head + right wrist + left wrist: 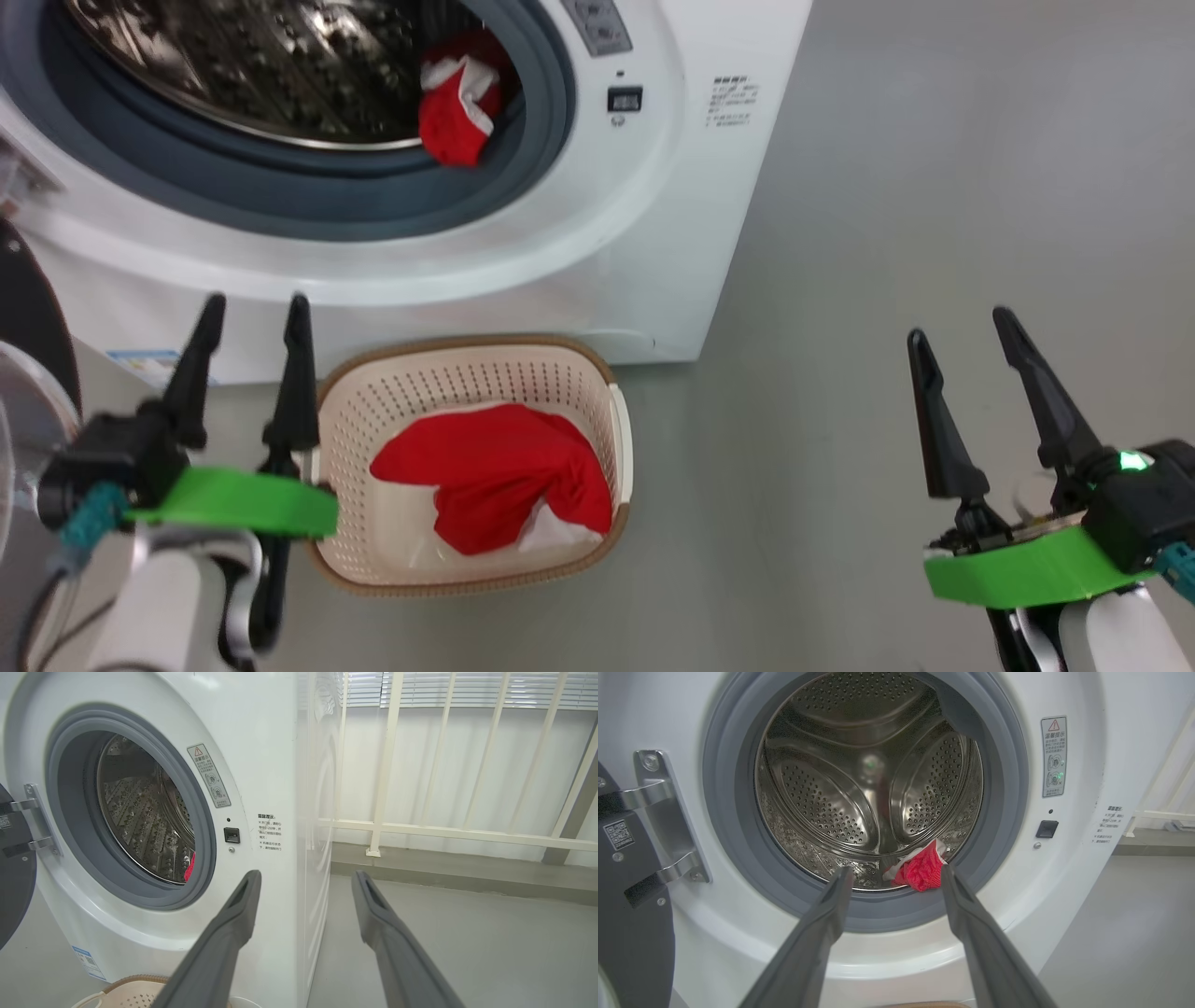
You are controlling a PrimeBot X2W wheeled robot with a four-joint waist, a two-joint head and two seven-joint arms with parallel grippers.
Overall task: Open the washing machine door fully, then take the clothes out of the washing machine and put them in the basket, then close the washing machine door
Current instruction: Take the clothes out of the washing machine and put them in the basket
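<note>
The white washing machine (672,187) stands with its drum exposed. Its door (28,327) is swung open at the far left, a dark edge with its hinge (668,812). A red and white piece of the clothes (457,103) lies at the drum's front lip (920,870), most of it (189,868) red. Another red piece (495,476) lies in the cream basket (621,448) on the floor before the machine. My left gripper (252,313) is open beside the basket's left side, pointing at the drum (894,872). My right gripper (962,322) is open over bare floor at the right.
Grey floor (887,280) spreads to the right of the machine. A white railing (467,833) with blinds behind it runs along the far wall.
</note>
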